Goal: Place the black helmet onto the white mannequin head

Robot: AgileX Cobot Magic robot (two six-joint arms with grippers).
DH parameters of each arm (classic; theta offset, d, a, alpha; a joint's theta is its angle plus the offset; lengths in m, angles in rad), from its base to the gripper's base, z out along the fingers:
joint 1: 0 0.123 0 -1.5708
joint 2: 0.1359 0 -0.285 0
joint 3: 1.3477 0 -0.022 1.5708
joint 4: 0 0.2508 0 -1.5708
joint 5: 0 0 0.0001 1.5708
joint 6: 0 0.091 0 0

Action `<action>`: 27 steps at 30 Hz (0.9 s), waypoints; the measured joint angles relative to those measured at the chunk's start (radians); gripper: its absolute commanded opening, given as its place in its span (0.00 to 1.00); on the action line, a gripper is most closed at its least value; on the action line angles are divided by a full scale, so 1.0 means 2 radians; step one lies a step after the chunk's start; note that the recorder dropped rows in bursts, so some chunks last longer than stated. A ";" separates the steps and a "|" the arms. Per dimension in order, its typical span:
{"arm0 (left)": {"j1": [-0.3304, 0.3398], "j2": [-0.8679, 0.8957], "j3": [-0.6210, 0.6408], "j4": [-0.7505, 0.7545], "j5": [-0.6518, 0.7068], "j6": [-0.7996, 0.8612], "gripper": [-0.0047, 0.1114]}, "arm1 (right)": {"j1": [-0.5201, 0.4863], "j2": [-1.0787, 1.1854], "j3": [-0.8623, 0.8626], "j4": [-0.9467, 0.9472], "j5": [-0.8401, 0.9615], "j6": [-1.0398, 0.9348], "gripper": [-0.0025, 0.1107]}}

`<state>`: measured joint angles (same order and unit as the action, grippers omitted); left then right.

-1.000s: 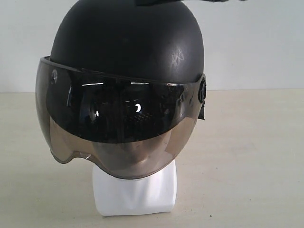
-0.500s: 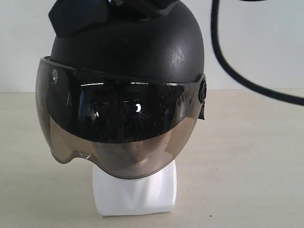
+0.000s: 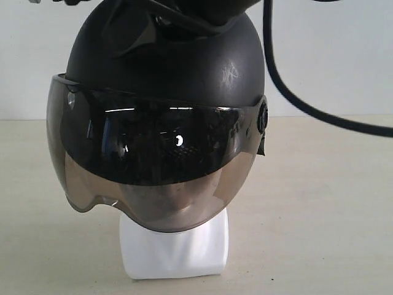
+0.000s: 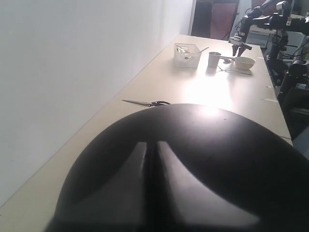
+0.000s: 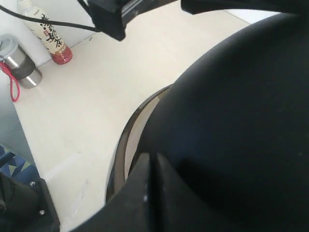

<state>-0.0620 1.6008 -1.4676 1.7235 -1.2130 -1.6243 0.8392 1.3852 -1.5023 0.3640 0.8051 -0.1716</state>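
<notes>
Left end effector point(image 4: 151, 147) shifted atop black helmet point(image 3: 166, 67) | white mannequin head point(image 3: 175, 249) inside

The black helmet point(image 3: 166, 67), matte with a pale scuff on its shell, sits upright on the white mannequin head point(image 3: 175, 249), hiding all but the blocky neck base. Its smoky tinted visor point(image 3: 153, 166) hangs lowered over the face, which shows faintly through. The head stands on the desk point(image 3: 319, 203).

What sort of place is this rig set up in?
Probably a robotics lab: a long cream table along a bare white wall, a second robot arm at its far end by a bowl and cup, and a helmet on a mannequin head.
</notes>
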 measured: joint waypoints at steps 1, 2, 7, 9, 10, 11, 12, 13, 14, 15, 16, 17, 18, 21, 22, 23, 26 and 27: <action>0.000 0.000 0.002 -0.003 0.000 0.002 0.08 | 0.002 0.003 0.000 0.000 0.004 0.000 0.02; 0.000 0.000 0.002 -0.003 0.000 0.002 0.08 | 0.002 0.006 0.000 0.001 0.006 0.000 0.02; 0.000 0.000 0.002 -0.003 0.000 0.002 0.08 | 0.004 0.010 0.000 0.006 0.025 0.001 0.02; 0.000 0.000 0.002 -0.003 0.000 0.002 0.08 | 0.004 0.010 0.000 0.006 0.031 0.001 0.02; 0.000 0.000 0.002 -0.003 0.000 0.002 0.08 | 0.004 0.010 0.000 0.006 0.033 0.001 0.02; 0.000 0.000 0.002 -0.003 0.000 0.002 0.08 | 0.004 0.010 -0.001 0.006 0.035 0.001 0.02; 0.000 0.000 0.002 -0.003 0.000 0.002 0.08 | 0.004 0.010 -0.001 0.006 0.039 0.001 0.02; 0.000 0.000 0.002 -0.003 0.000 0.002 0.08 | 0.004 0.010 -0.002 0.006 0.043 0.002 0.02; 0.000 -0.001 0.002 -0.003 0.000 0.002 0.08 | 0.004 0.010 -0.003 0.005 0.049 0.002 0.02; 0.000 -0.001 0.002 -0.003 0.000 0.003 0.08 | 0.004 0.010 -0.005 0.002 0.054 0.002 0.02; 0.000 -0.001 0.002 -0.003 0.000 0.003 0.08 | 0.004 0.010 -0.005 0.001 0.058 0.002 0.02; 0.000 -0.001 0.002 -0.003 0.000 0.003 0.08 | 0.004 0.010 -0.005 -0.002 0.061 0.002 0.02; 0.000 -0.001 0.002 -0.003 0.000 0.003 0.08 | 0.004 0.010 -0.005 -0.003 0.061 0.002 0.02; 0.000 -0.001 0.002 -0.003 0.000 0.003 0.08 | 0.004 0.010 -0.005 -0.004 0.066 0.002 0.02; 0.000 -0.001 0.002 -0.003 0.000 0.003 0.08 | 0.004 0.010 -0.005 -0.004 0.067 0.002 0.02; 0.000 -0.001 0.002 -0.003 0.000 0.003 0.08 | 0.004 0.010 -0.005 -0.004 0.068 0.002 0.02; 0.000 -0.001 0.002 -0.003 0.000 0.003 0.08 | 0.004 0.010 -0.005 -0.004 0.069 0.002 0.02; 0.000 -0.001 0.002 -0.003 0.000 0.003 0.08 | 0.004 0.009 -0.001 -0.004 0.069 0.002 0.02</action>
<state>-0.0620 1.5993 -1.4628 1.7170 -1.2130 -1.6181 0.8471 1.4036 -1.5044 0.3558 0.9425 -0.1675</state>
